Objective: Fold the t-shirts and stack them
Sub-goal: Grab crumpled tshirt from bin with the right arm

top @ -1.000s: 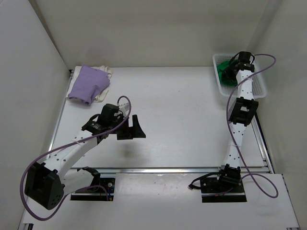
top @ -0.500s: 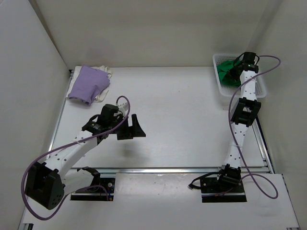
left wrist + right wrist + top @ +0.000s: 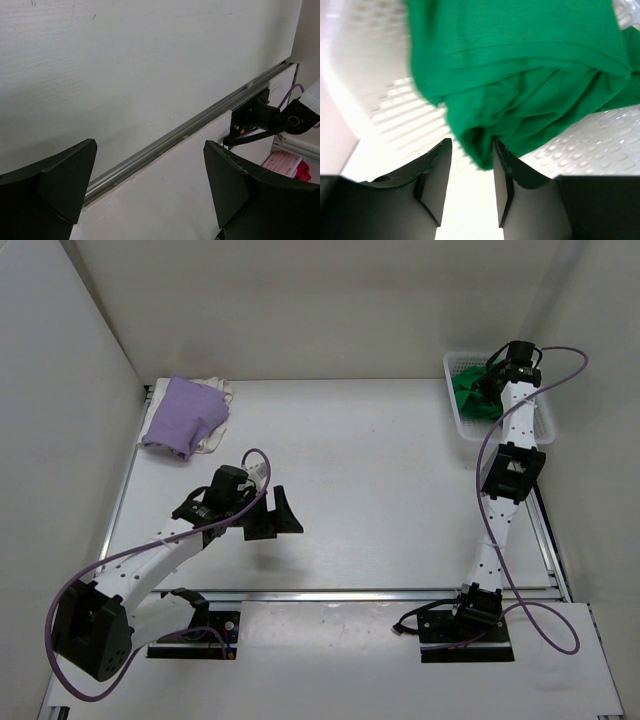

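Green t-shirt [image 3: 470, 396], bright green soft cloth, bunched up, sits inside white plastic lattice basket [image 3: 546, 426] at far right corner of white counter [image 3: 380, 470]. In the right wrist view the green cloth fills the top, crumpled folds, lattice wall and floor showing around it.

Right pincer [image 3: 471, 172] is down in the basket at the shirt. Jaws part-way apart, and a low fold of the green cloth dips between the two black fingertips [image 3: 436, 170]. White gap shows between the tips below the fold. Cannot tell if either tip presses the cloth; it is not clearly clamped.

Lavender-purple t-shirt [image 3: 184, 416], soft cloth, folded, lies at far left corner of counter, on top of cream-white t-shirt [image 3: 222, 389]. The cream one only peeks out at the far and right edges. Both are well apart from the basket.

Left pincer [image 3: 274, 516] is over bare counter in the near-left part, jaws spread wide, nothing between them. Left wrist view: both black fingers [image 3: 52, 187] far apart, with only counter surface and a metal rail [image 3: 165, 142] at the near edge between them. Black base mount [image 3: 257, 116] of the right arm and a purple cable [image 3: 290, 95] show beyond the rail.
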Controlling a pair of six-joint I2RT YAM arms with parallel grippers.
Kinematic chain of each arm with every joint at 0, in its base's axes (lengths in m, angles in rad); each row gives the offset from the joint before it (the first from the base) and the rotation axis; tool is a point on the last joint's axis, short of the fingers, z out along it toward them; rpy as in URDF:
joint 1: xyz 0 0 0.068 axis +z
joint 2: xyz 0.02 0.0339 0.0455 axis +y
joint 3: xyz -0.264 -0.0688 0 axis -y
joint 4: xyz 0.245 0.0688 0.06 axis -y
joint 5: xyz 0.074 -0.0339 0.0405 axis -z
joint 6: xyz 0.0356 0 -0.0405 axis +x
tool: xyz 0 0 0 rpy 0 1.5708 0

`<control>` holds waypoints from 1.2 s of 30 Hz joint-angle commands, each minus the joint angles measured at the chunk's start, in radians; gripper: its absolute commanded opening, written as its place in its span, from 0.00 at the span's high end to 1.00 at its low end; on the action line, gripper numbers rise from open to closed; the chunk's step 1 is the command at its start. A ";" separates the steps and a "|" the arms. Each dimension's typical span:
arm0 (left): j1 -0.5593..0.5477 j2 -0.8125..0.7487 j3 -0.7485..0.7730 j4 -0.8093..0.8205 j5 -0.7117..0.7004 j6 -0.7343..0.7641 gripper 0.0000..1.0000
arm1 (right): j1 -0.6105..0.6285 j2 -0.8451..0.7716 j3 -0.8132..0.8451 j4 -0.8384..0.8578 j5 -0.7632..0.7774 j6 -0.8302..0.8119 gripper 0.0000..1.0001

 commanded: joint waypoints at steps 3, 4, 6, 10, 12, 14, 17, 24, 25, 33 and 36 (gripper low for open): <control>0.000 -0.045 -0.015 0.024 0.005 -0.011 0.01 | 0.007 -0.095 0.043 0.020 -0.007 0.000 0.62; 0.004 -0.047 -0.020 0.021 0.008 -0.008 0.01 | 0.007 -0.092 0.039 0.017 -0.009 0.008 0.63; 0.012 -0.047 -0.017 0.024 0.008 -0.011 0.02 | 0.006 -0.065 0.043 0.009 -0.023 0.003 0.60; 0.012 -0.040 -0.009 0.010 0.005 0.001 0.02 | 0.007 -0.041 0.037 -0.004 -0.018 0.007 0.60; 0.018 -0.034 -0.007 0.022 0.011 -0.007 0.02 | 0.013 -0.031 0.045 0.003 -0.022 0.005 0.60; 0.015 -0.030 -0.009 0.025 0.011 -0.010 0.02 | 0.006 -0.022 0.042 0.020 -0.038 0.025 0.61; 0.008 -0.027 -0.006 0.028 0.005 -0.011 0.01 | -0.005 -0.003 0.043 0.046 -0.084 0.040 0.64; 0.020 -0.033 0.000 0.010 -0.012 -0.013 0.02 | -0.008 0.018 0.045 0.009 -0.050 0.039 0.62; 0.023 -0.037 0.006 0.005 -0.007 -0.013 0.01 | -0.007 0.021 0.045 0.009 -0.049 0.037 0.63; 0.005 -0.047 -0.012 0.013 -0.022 -0.034 0.01 | -0.030 0.070 0.043 0.049 -0.108 0.074 0.72; 0.014 -0.054 -0.003 -0.008 -0.033 -0.030 0.01 | -0.027 0.067 0.036 0.058 -0.136 0.086 0.87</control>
